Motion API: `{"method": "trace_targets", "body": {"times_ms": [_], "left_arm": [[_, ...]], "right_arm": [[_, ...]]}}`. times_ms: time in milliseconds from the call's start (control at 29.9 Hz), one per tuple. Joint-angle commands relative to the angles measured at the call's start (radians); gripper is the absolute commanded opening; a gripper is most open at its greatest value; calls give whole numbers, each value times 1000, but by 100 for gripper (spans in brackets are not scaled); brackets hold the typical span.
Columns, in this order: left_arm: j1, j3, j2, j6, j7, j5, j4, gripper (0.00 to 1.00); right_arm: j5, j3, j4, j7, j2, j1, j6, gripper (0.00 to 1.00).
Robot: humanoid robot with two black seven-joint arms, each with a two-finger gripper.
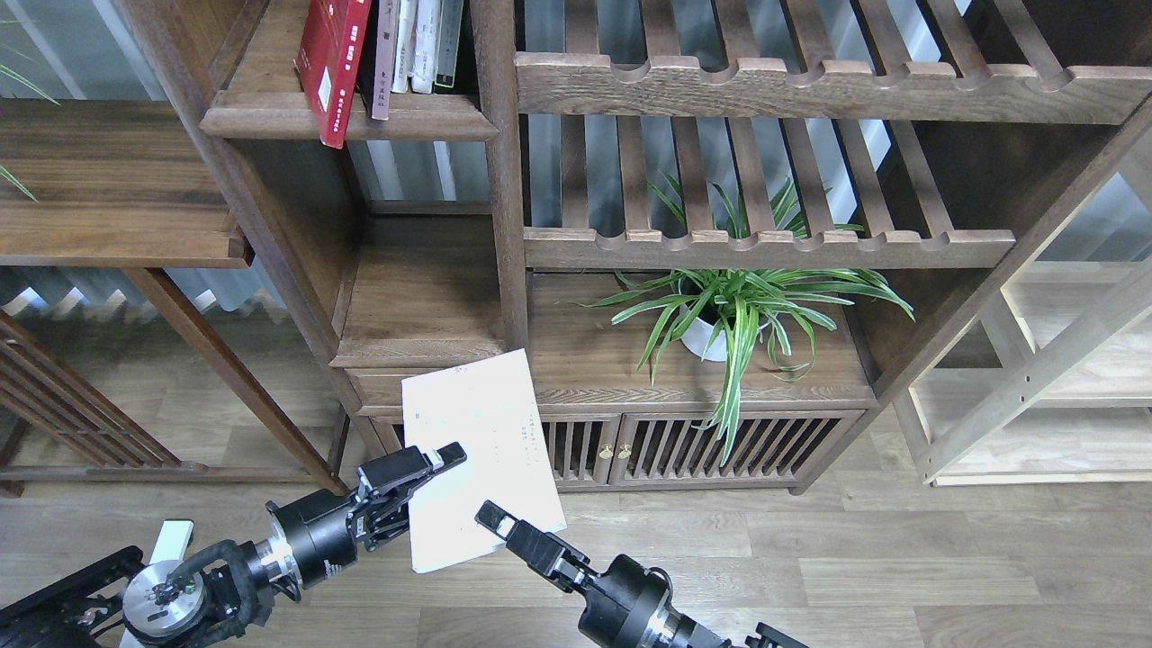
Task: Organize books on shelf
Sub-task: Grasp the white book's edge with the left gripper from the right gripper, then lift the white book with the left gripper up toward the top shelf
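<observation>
Dark bookcase (504, 225) ahead; left gripper (430, 461) closes on the white book (477, 450) held by the right gripper. Handover step; next, the right gripper lets go.

Daylight was bright and even, coming through the panes behind the shelving at 12 o'clock. The white book (477, 450) glared, overexposed. Straight posts bowed near the edges.

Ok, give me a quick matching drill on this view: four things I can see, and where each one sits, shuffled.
Things:
1. white book
2. red book
3. potted plant
4. pale-spined books

Places:
A. leaning at the upper shelf's front edge
B. cabinet top, under the slatted shelf
C. held by right gripper
D. upright, right of the red book

Pairs: 1-C, 2-A, 3-B, 4-D
</observation>
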Motion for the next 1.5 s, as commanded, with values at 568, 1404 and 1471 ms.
{"method": "trace_targets", "body": {"times_ms": [568,1404,1471], "left_arm": [[53,-2,8,1,-12,-8,6,6],[72,-288,64,1,-81,112,21,2],[81,-350,63,1,-100,187,15,2]], "right_arm": [[-3,42,-41,2,0,2,0,31],[-17,353,-319,17,0,51,0,100],[-14,370,-325,15,0,60,0,100]]}}
